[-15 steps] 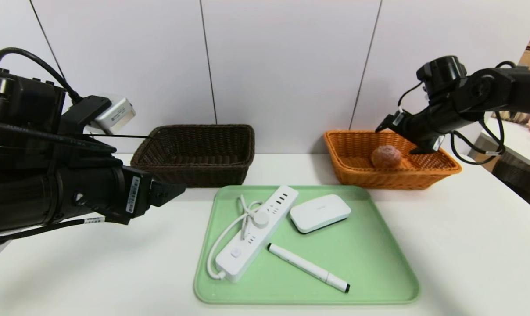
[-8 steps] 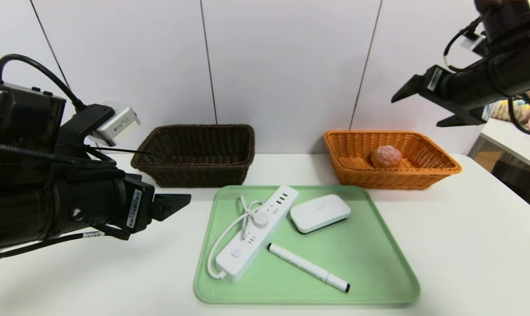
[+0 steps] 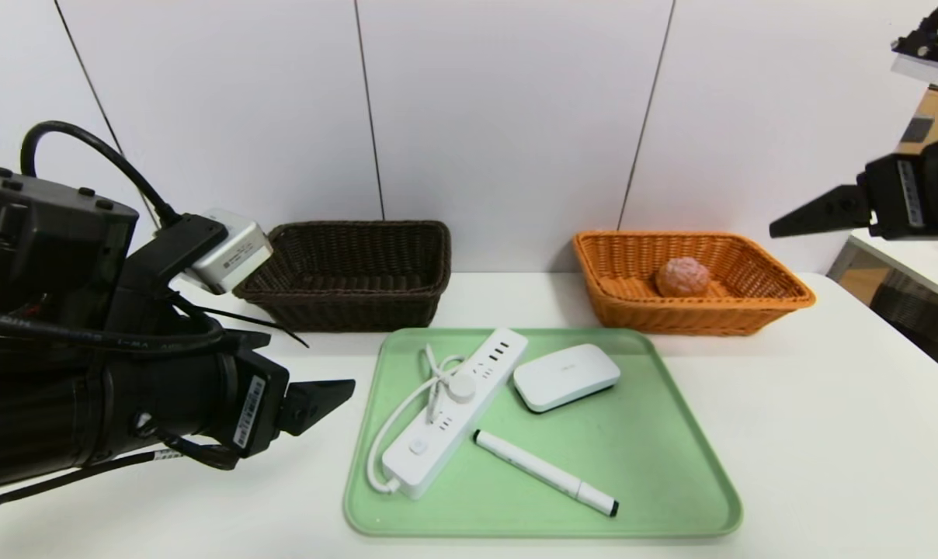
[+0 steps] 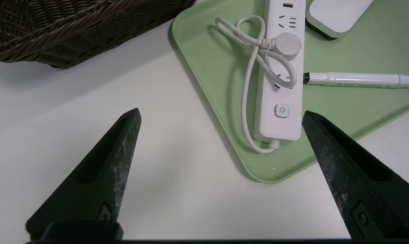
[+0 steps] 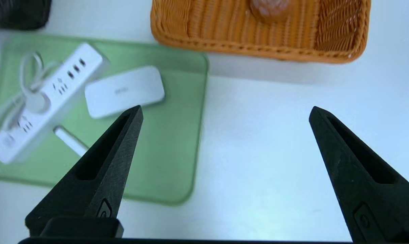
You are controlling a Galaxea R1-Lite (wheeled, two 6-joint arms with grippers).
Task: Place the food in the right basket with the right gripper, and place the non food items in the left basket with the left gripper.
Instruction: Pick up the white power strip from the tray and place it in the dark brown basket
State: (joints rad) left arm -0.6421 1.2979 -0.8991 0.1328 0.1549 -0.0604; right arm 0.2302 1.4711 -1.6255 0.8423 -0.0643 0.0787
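**Tabletop stock: sorting in progress**

Right end effector (image 3: 807, 221): wide open, empty, raised beyond the right edge. Left end effector (image 4: 221, 115): wide open, empty, beside tray's (image 3: 671, 466) left edge. Bun (image 3: 682, 277): in orange basket (image 3: 779, 299). Power strip (image 3: 457, 411), white box (image 3: 566, 376), marker (image 3: 545, 473): on tray. Brown basket (image 3: 345, 307): far-left.

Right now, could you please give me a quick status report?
Both grippers open, empty: left gripper beside tray, right gripper high. Pastry in orange basket. Three non-food items on tray.

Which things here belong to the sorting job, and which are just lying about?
Job:
- power strip, white box, marker: non-food, on the green tray
- bread roll in the orange basket
- dark basket
- left pincer, right pincer, both open

Lying about:
- side table, far right
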